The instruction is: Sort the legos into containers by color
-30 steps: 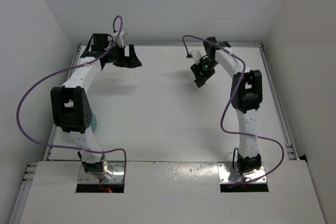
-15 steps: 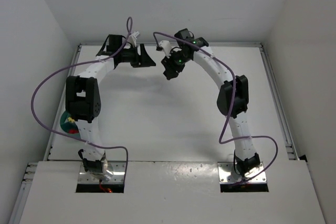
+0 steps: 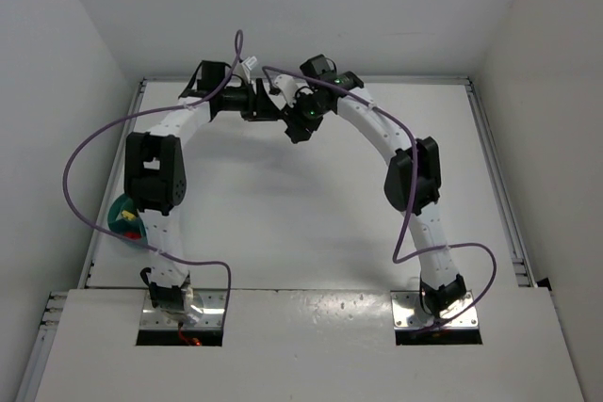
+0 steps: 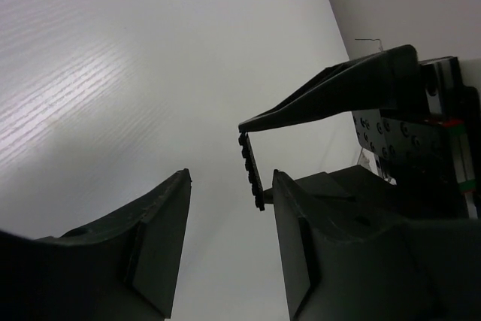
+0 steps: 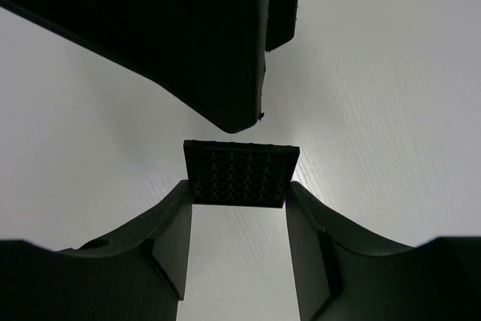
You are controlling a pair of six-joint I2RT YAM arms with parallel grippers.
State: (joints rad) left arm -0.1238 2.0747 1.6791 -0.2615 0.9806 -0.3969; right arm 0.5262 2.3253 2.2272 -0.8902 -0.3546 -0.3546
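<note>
Desk (image 3: 283,223) white, teal bowl (image 3: 113,209) near its left edge beside left arm (image 3: 155,171). At far edge, left gripper (image 4: 230,177) parted around dark studded plate (image 4: 250,167), just beside one finger; right gripper (image 5: 238,186) clamped on same plate. Only from above: red and yellow legos (image 3: 128,225) in bowl.

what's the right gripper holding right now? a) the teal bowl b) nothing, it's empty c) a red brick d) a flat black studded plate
d: the right wrist view shows the flat black studded plate pinched by its edges between the two fingers of the right gripper.
</note>
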